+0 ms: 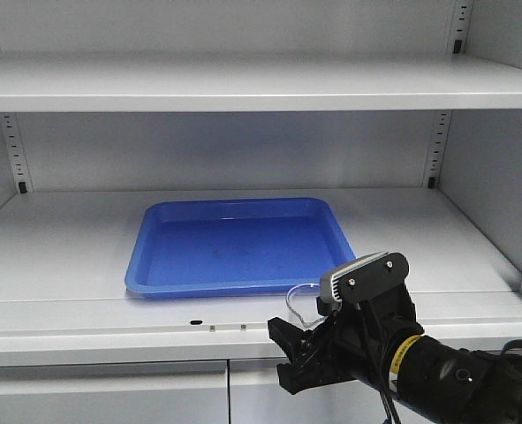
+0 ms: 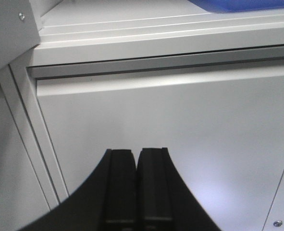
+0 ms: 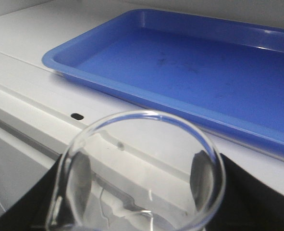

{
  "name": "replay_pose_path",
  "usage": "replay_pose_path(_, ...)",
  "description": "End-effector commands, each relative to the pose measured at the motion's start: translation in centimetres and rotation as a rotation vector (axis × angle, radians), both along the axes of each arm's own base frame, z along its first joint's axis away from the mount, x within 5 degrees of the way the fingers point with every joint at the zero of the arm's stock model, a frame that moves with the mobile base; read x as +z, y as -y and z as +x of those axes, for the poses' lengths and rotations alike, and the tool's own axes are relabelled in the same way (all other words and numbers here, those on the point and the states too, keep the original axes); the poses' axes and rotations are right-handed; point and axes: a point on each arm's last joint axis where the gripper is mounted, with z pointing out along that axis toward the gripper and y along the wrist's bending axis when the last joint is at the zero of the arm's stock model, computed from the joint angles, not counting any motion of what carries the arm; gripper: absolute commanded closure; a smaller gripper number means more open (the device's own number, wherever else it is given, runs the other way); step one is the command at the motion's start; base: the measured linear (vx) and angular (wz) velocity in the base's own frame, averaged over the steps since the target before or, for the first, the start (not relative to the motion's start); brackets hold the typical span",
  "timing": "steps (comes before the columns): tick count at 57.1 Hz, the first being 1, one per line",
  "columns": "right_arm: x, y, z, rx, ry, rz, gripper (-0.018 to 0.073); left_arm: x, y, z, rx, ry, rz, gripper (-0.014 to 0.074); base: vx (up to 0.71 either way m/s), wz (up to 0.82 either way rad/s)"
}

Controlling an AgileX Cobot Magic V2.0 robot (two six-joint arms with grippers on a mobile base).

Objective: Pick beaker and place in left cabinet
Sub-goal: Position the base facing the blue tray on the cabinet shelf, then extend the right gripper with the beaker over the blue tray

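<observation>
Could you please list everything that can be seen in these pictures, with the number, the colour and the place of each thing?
cabinet: one, pale grey, fills the front view.
shelves: two, pale grey, one above the other inside the cabinet.
doors: two, pale grey, shut, below the lower shelf.
tray: one, blue, lying on the lower shelf near its front edge.
beaker: one, clear glass, held upright at the front edge of the lower shelf, near the tray's front right corner.
right hand: one, black, shut on the beaker, at the lower right of the front view.
left hand: one, black, shut with nothing in it, facing a lower door.
</observation>
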Motion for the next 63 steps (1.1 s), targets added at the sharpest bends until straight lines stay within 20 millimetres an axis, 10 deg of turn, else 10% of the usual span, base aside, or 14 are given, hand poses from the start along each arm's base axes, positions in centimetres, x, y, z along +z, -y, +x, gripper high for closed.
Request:
replay_pose_path(1, 2.9, -0.1, -0.2, 0.022, 0.114, 0.084, 0.0365, 1.2, 0.2, 0.0, -0.021, 0.109, -0.012, 0.0593, 0.05, -0.04)
replay_pose_path(22, 4.6, -0.7, 0.8, 0.049, 0.214, 0.152, 0.0365, 1.2, 0.2, 0.0, -0.021, 0.109, -0.012, 0.0593, 0.02, -0.03)
replay_pose_path(63, 5.7, -7.0, 14.5, -0.03, 0.247, 0.15, 0.0364, 1.2, 0.2, 0.0, -0.021, 0.109, -0.012, 0.0593, 0.0, 0.0)
